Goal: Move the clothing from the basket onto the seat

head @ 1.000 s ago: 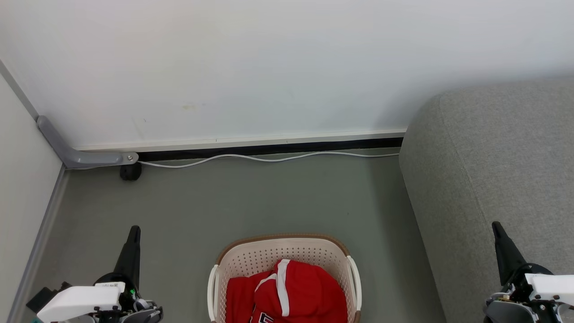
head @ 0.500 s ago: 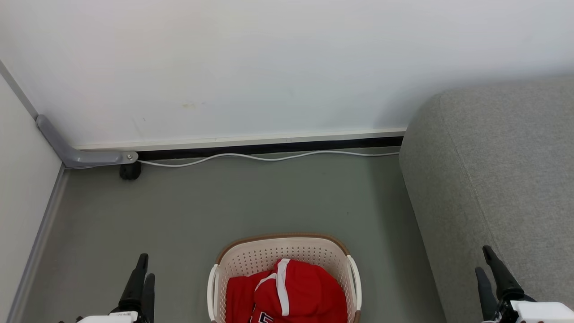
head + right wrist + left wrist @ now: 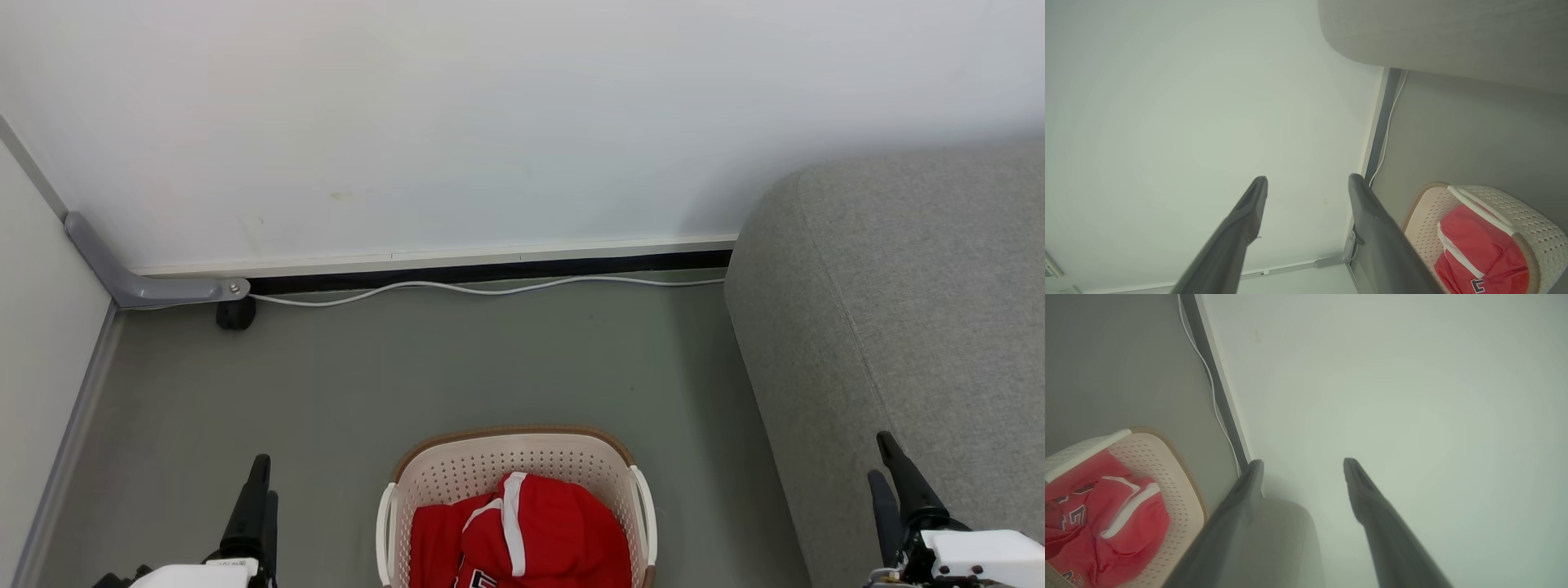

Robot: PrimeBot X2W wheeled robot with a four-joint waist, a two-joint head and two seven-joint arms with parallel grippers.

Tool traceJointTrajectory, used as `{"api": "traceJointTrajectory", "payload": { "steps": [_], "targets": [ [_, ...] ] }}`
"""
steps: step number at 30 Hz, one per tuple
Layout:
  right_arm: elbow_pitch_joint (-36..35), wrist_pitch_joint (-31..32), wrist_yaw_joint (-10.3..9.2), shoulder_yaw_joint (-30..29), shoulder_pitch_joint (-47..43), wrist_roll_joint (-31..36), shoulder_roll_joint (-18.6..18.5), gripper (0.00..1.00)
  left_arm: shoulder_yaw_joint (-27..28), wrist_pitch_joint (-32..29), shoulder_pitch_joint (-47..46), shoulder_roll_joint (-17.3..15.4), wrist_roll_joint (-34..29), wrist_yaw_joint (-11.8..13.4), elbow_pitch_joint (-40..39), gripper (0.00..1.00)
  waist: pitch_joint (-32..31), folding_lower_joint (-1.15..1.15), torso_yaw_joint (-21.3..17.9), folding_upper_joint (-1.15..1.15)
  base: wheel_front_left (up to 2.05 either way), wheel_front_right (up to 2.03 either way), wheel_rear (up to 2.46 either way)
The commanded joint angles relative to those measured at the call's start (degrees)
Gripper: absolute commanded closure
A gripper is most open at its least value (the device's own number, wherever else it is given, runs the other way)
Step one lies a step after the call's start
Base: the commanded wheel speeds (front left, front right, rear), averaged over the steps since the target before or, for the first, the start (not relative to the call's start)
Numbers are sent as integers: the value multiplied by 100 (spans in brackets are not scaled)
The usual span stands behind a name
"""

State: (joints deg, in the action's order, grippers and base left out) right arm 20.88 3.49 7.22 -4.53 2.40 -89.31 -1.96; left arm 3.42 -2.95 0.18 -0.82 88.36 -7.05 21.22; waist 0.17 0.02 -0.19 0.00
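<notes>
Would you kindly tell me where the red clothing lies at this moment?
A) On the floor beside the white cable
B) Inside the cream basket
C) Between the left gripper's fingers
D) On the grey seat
B: the clothing is heaped inside the basket, and the seat bears nothing red.

Left claw (image 3: 265,482) and right claw (image 3: 878,457) show 2 dark fingers (image 3: 908,490) (white housings (image 3: 992,547)).
</notes>
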Motion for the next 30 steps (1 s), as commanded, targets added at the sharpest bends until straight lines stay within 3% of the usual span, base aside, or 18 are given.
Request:
{"api": "traceJointTrajectory", "payload": {
  "steps": [1,10,30],
  "targets": [
    [-113,-80,18,85,324,105,-140,0,18,45,-367,-73,-139,-17,-111,0,1,-2,-3,0,0,0,0],
    [22,-268,19,314,549,571,-303,0,46,213,-496,-77,-907,-19,-79,0,18,-2,-16,0,0,0,0],
    [281,-688,21,586,1092,2546,-530,0,2,634,-864,-103,-3151,-26,1,0,105,-2,-54,0,0,0,0]
  ]
}}
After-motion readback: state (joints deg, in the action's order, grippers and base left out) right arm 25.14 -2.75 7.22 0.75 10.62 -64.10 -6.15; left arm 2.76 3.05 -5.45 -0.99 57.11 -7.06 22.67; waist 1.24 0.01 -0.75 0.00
